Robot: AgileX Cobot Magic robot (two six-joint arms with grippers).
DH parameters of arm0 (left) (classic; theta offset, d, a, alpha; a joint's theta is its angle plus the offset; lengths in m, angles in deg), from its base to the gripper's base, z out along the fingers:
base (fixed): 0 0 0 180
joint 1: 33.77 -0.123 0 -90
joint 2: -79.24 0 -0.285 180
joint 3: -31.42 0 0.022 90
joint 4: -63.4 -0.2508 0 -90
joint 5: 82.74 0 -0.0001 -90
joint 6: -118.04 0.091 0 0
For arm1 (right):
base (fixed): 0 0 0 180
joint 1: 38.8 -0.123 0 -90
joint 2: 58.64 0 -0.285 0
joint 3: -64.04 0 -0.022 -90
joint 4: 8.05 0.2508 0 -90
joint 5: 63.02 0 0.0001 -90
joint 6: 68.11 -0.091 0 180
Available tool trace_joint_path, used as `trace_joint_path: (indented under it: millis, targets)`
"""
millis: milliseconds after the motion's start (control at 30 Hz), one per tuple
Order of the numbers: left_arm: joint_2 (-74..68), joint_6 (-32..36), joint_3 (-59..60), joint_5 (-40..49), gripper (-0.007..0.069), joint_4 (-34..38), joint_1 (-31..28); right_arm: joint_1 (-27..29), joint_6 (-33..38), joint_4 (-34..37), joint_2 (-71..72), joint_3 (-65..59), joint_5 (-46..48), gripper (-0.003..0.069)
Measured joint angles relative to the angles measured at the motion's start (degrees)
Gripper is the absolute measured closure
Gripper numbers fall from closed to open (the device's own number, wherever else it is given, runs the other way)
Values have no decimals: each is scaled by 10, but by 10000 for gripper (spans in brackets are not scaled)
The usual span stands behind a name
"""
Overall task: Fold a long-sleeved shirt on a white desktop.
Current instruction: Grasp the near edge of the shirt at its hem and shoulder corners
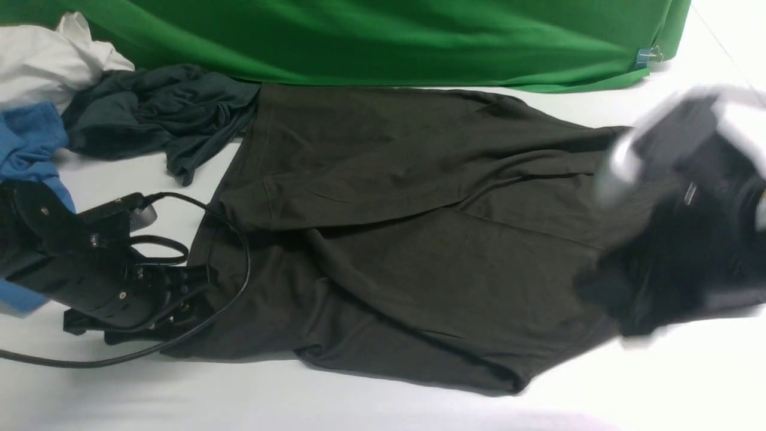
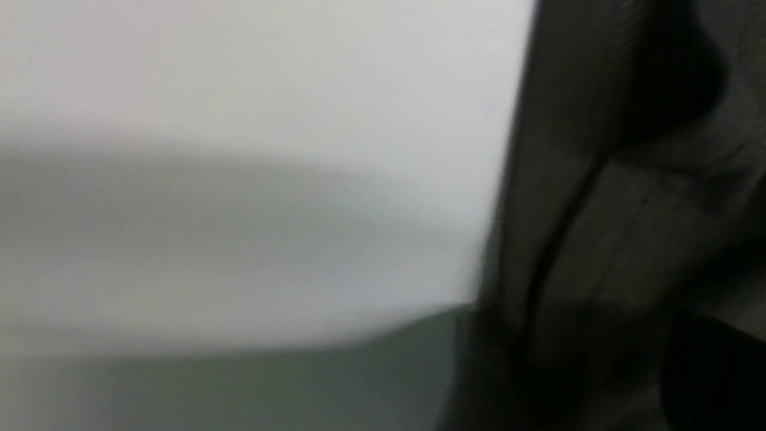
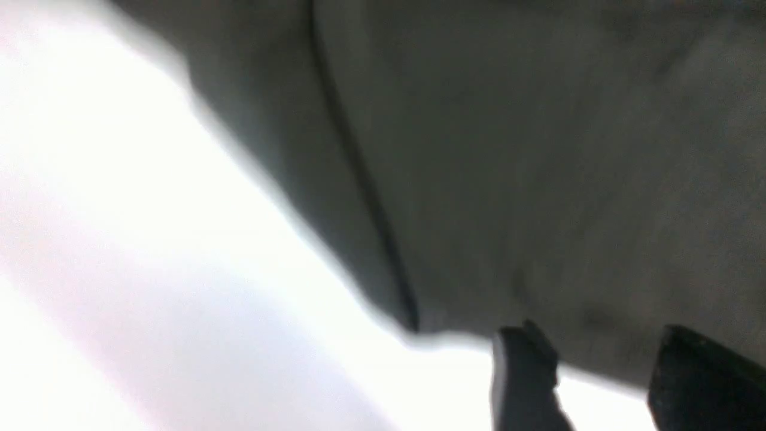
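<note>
Front view: long-sleeved shirt point(image 1: 407, 239) spread on white desktop point(image 1: 359, 407); left fingers point(image 1: 179, 284) state unclear; right fingers point(image 3: 520, 371) apart.

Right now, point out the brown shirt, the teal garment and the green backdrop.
brown shirt point(image 1: 389, 251): front view, middle of its body.
teal garment point(image 1: 152, 114): front view, its bunched middle.
green backdrop point(image 1: 389, 36): front view, its draped centre.

Noted bright, even light in front view; soft shadow under left arm point(image 1: 78, 263) at 8 o'clock. Found heavy motion smear across right arm point(image 1: 682, 143) at 3 o'clock. Recorded both wrist views badly out of focus, with counter point(image 3: 90, 179) blown out to glare in the right one.
</note>
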Motion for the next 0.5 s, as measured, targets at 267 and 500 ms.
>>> trace_joint_path:
  millis: [267, 500]
  targets:
    - [-9, 11, -20, 50, 581, -19, 0, -84, 1, -113, -51, -54, -41, 253]
    - [25, -25, -27, 80, 594, -74, 0, -122, 1, -193, -123, -55, -140, 253]
